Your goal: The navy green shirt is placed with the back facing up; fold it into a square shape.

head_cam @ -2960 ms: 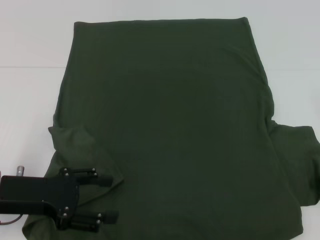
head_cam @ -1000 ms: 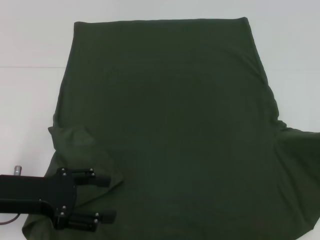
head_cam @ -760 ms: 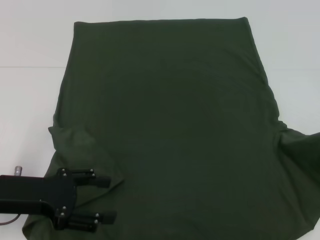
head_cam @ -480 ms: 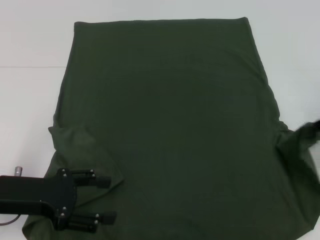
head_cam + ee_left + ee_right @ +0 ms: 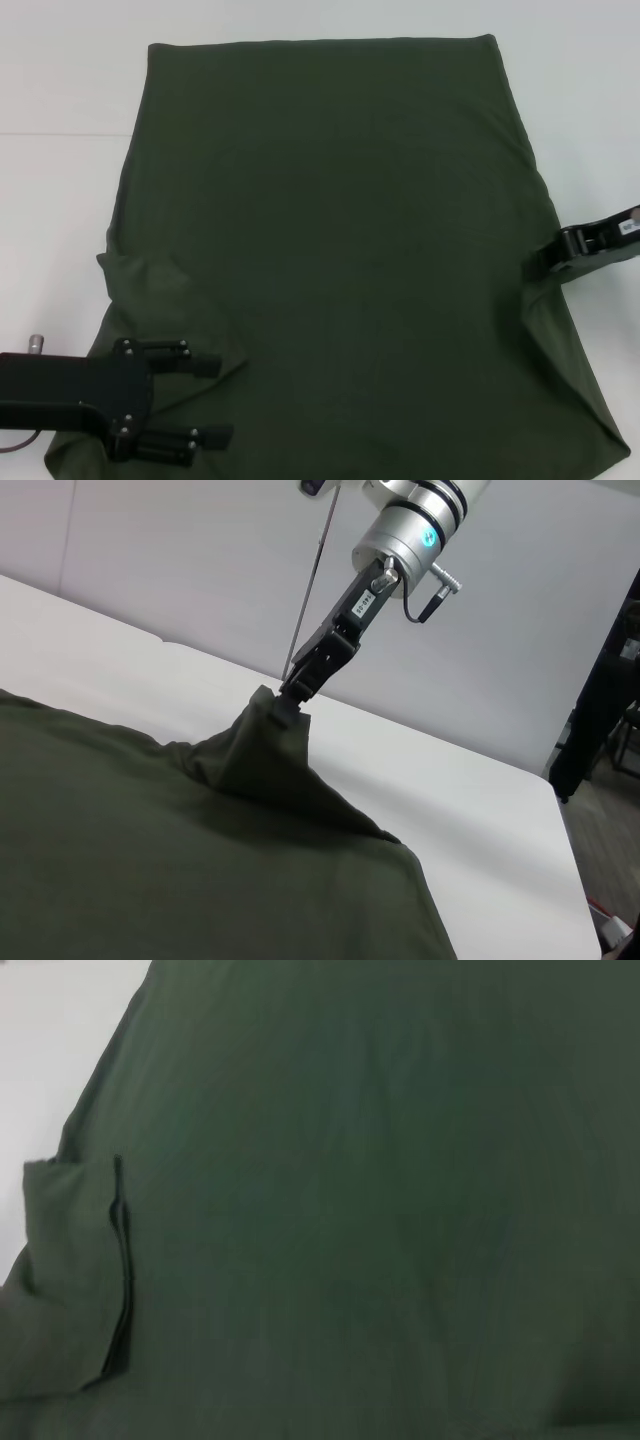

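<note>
Navy green shirt (image 5: 330, 250), a large plain dark olive soft knit T-shirt, lies spread across most of the white table (image 5: 60, 200). Its straight hem runs along the 12 o'clock side and its sleeves sit toward 6 o'clock. At 3 o'clock the right gripper (image 5: 562, 250) pinches the right sleeve, which the left wrist view shows lifted into a peak off the table. At 7 o'clock the left gripper (image 5: 205, 398) hovers over the left sleeve with its fingers spread, holding nothing. Judging from this, the folding is at its start: the sleeves are being taken inward, no body fold is made, and the square is yet to come.
</note>
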Motion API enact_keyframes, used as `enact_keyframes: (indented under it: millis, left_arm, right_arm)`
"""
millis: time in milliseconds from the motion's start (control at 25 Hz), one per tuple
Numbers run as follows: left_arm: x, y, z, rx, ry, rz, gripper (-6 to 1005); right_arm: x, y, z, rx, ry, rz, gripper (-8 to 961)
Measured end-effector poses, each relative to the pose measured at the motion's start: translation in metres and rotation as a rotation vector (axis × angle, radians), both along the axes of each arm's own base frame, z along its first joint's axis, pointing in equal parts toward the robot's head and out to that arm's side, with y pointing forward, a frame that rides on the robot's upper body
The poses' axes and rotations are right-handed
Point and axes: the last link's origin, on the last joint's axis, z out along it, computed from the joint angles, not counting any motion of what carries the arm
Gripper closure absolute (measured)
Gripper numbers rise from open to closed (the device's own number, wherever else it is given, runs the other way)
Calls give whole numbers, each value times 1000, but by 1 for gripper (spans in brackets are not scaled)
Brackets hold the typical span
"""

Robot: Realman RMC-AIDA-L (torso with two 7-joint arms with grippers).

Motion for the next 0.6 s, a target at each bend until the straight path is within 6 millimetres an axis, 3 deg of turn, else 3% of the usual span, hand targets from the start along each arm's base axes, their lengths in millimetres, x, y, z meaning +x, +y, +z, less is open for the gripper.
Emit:
enact_keyframes:
  millis: [280, 400, 600]
  left_arm:
    - [0, 0, -1, 2, 0, 2, 157]
    - [0, 1, -1, 2, -1, 1, 158]
    - [1, 1, -2, 2, -4, 1, 158]
  right_arm:
    - [-11, 2, -11, -28, 3, 38, 906]
    - [-17, 0, -17, -42, 59, 73, 849]
    - [-17, -5, -21, -60, 127, 99, 641]
